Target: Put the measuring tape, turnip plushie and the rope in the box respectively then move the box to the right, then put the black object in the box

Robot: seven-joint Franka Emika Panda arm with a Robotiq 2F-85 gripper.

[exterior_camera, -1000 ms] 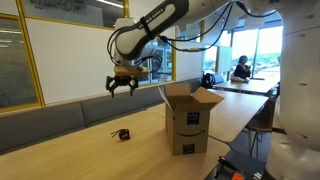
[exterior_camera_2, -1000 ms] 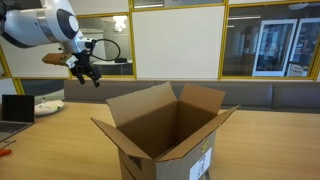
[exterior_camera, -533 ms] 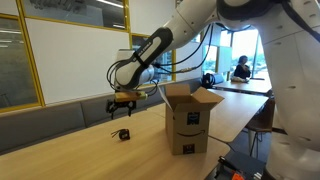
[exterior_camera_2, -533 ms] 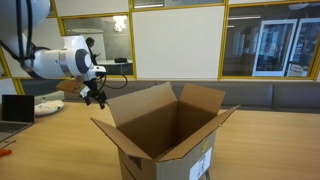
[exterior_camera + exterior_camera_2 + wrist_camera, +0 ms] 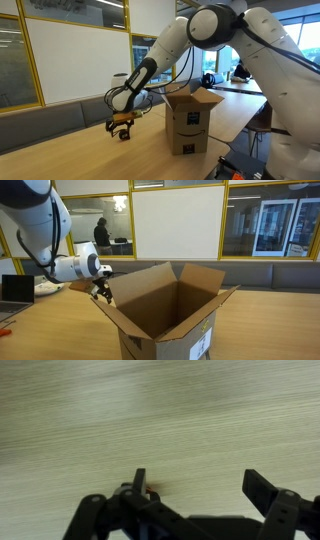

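Observation:
The brown cardboard box (image 5: 189, 121) stands on the wooden table with its flaps open; it fills the middle of an exterior view (image 5: 165, 308). Its inside shows no contents from here. The small black object (image 5: 124, 133) lies on the table beside the box. My gripper (image 5: 120, 124) is low over it, open, and shows next to the box's flap in an exterior view (image 5: 101, 290). In the wrist view the open fingers (image 5: 200, 482) hover just above the tabletop, and a dark bit with a red spot (image 5: 151, 490) shows by one finger. The measuring tape, turnip plushie and rope are out of view.
A laptop (image 5: 14, 288) and a pale item (image 5: 48, 285) sit at the far side of the table. A padded bench (image 5: 50, 115) runs along the wall. A person (image 5: 240, 68) sits at a farther table.
My gripper has come down from well above the table to just over the black object, moving nearer to the box. The box has not moved.

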